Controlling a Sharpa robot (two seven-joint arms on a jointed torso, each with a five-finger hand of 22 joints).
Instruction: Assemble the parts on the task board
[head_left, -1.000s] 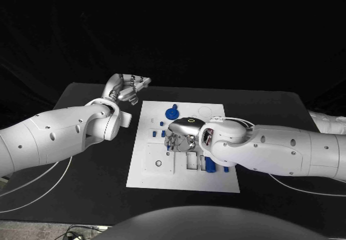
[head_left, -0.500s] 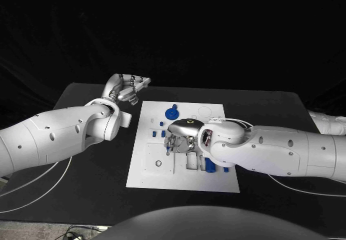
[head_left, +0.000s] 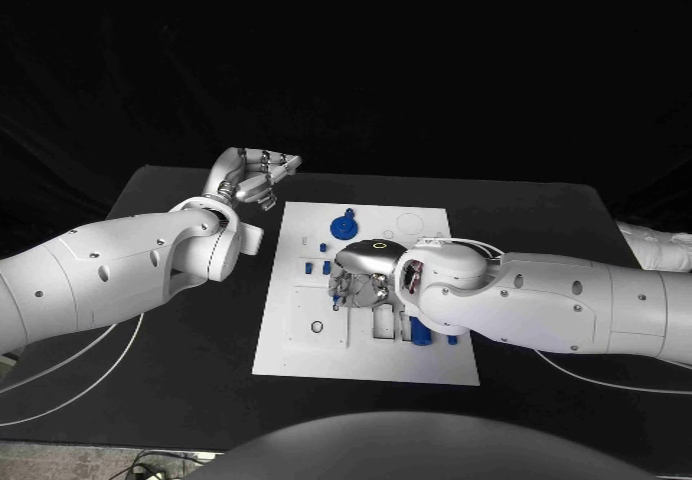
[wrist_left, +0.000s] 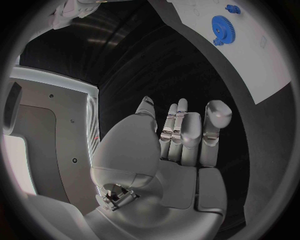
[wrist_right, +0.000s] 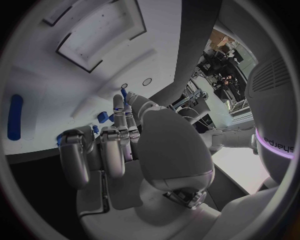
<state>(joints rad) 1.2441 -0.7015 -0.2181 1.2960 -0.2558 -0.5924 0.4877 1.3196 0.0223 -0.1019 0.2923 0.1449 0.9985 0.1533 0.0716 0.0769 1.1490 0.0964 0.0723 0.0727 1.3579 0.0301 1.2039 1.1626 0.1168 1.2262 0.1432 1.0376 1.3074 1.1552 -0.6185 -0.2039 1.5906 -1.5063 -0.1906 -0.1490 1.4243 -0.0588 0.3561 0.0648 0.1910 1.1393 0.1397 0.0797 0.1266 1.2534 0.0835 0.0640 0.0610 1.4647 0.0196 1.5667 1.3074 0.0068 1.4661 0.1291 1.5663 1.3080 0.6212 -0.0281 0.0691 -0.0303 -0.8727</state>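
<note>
Off the board's far-left corner, my left robot hand (head_left: 254, 172) hovers over the black counter (head_left: 173, 370), fingers curled in, gripping nothing. Moving right, the white task board (head_left: 310, 355) sits mid-counter: a blue gear (head_left: 345, 226) is up top, and small blue parts (head_left: 309, 267) lie loose, so I judge most assembly remains. My right robot hand (head_left: 361, 283) is down on the board's middle among the parts; I can't tell whether it pinches one. Its arm only partly hides the slots beneath.
</note>
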